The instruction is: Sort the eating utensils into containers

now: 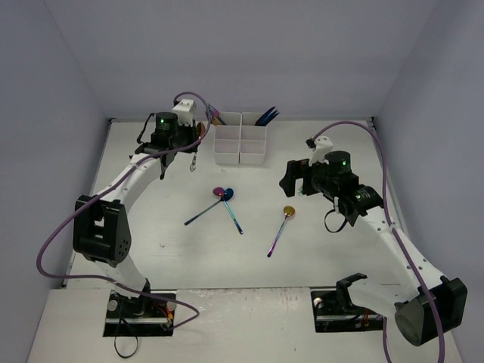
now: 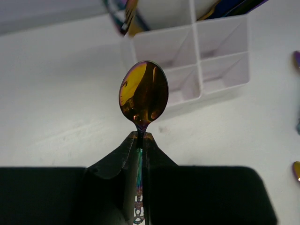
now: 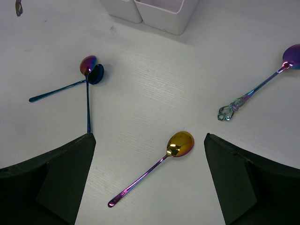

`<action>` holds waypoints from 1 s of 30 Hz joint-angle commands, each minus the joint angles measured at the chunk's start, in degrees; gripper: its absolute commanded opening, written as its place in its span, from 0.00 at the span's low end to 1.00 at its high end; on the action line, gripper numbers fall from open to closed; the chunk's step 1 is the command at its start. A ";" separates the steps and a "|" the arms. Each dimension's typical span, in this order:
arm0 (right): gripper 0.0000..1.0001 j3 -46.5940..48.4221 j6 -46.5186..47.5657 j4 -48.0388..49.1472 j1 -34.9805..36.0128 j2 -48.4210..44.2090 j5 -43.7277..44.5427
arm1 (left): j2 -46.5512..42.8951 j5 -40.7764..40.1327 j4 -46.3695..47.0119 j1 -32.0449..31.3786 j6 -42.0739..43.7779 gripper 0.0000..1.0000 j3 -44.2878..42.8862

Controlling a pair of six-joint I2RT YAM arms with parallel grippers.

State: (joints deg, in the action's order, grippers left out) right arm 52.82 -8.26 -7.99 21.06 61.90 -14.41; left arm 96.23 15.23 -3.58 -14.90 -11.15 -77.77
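Observation:
My left gripper point(image 1: 192, 151) is shut on the handle of an iridescent spoon point(image 2: 144, 91) and holds it above the table, left of the white six-compartment container point(image 1: 240, 138). The gripper point(image 2: 139, 136) pinches the stem just below the bowl. Blue utensils point(image 1: 266, 116) and others point(image 1: 214, 117) stand in the back compartments. My right gripper point(image 3: 147, 140) is open and empty above a gold-bowled spoon point(image 3: 180, 144) with a purple handle, which lies on the table well below its fingers. Two crossed spoons, purple point(image 3: 88, 63) and blue point(image 3: 97, 73), lie to its left.
An ornate-handled iridescent spoon point(image 3: 262, 84) lies to the right in the right wrist view. The container's near wall point(image 3: 154, 11) shows at that view's top. White walls enclose the table on three sides.

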 commanded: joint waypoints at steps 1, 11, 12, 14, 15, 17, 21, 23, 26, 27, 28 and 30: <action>1.00 2.71 1.22 2.72 0.22 0.68 0.24 | 1.63 10.82 12.98 -0.73 5.15 0.00 -6.31; 1.00 5.17 1.16 2.72 0.21 1.28 -0.93 | 9.35 19.59 15.82 -3.27 17.33 0.00 -17.21; 1.00 5.34 1.18 2.72 0.21 1.45 -1.26 | 10.08 20.50 16.16 -3.33 18.01 0.00 -17.74; 1.00 5.51 1.29 2.66 0.21 1.61 -1.64 | 11.19 21.53 19.08 -3.67 19.61 0.00 -17.22; 1.00 5.50 1.32 2.63 0.21 1.60 -1.71 | 11.57 21.69 20.70 -4.00 20.72 0.00 -16.84; 1.00 5.37 1.32 2.63 0.21 1.43 -1.81 | 12.41 22.21 22.01 -4.72 23.53 0.00 -16.77; 1.00 5.11 1.32 2.72 0.21 1.38 -1.76 | 15.14 25.66 25.02 -4.97 26.27 0.00 -17.50; 1.00 5.03 1.32 2.72 0.14 1.52 -1.69 | 16.50 26.96 26.96 -4.96 26.79 0.00 -17.64; 1.00 4.85 1.23 2.72 0.21 1.69 -1.64 | 18.52 29.39 29.18 -4.86 26.76 0.00 -18.15; 1.00 4.72 1.23 2.72 0.21 1.78 -1.60 | 19.73 31.09 30.66 -4.68 26.54 0.00 -18.50; 1.00 4.66 1.23 2.72 0.21 1.92 -1.58 | 20.22 31.77 31.67 -4.61 26.24 0.00 -18.75; 1.00 4.66 1.23 2.72 0.14 2.06 -1.51 | 22.09 33.05 34.02 -4.08 24.17 0.00 -19.22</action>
State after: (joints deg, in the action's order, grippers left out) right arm 55.64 -7.46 -8.01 21.06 63.50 -15.33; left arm 118.11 41.68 19.26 -19.55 13.34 -92.68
